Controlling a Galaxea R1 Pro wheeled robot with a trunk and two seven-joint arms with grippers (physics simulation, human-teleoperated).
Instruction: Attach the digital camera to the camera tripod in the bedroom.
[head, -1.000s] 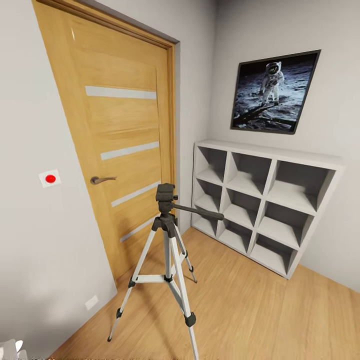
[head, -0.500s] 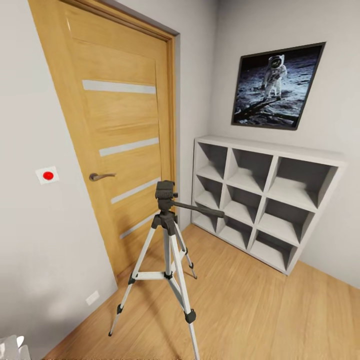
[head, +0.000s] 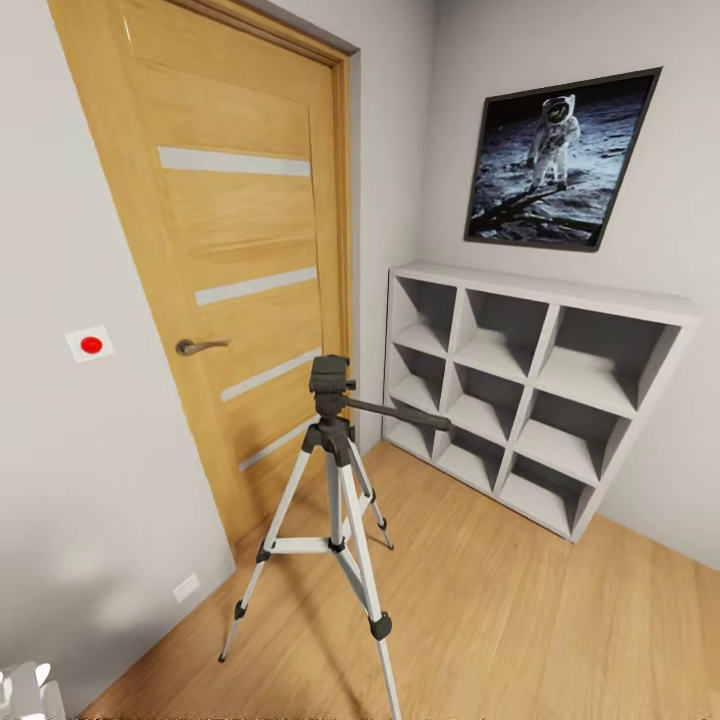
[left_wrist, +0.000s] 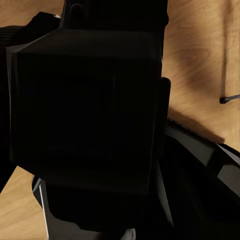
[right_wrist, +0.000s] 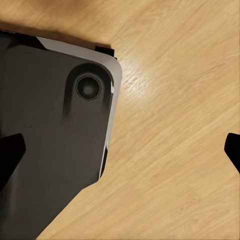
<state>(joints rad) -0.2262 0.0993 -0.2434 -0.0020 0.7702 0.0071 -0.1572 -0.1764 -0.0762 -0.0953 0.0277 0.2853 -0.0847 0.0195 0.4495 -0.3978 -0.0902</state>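
Pale grey walls are meeting in a corner of the bedroom, and a light wood plank floor is running out toward the head camera. From that view, the camera tripod is standing upright on the planks at about 6 o'clock from the picture's centre, its three silver legs spreading out and its black head carrying nothing on top. Its long pan handle is pointing toward 3 o'clock, in the direction of the white cube shelf, which is sitting against the far wall well apart from the legs. An astronaut picture is hanging above the shelf at roughly 1 o'clock. Behind the tripod, at 10 o'clock, a wooden door with pale stripes is standing shut, its handle just beside a small white wall plate with a red button.

In the left wrist view a big dark boxy shape is blocking most of the frame over the wood floor — I cannot tell whether it is the digital camera, nor how the left pincer is set.

In the right wrist view the right pincer is hanging wide open over the planks with nothing between its dark fingertips, while a dark grey panel of the robot's base is lying below.
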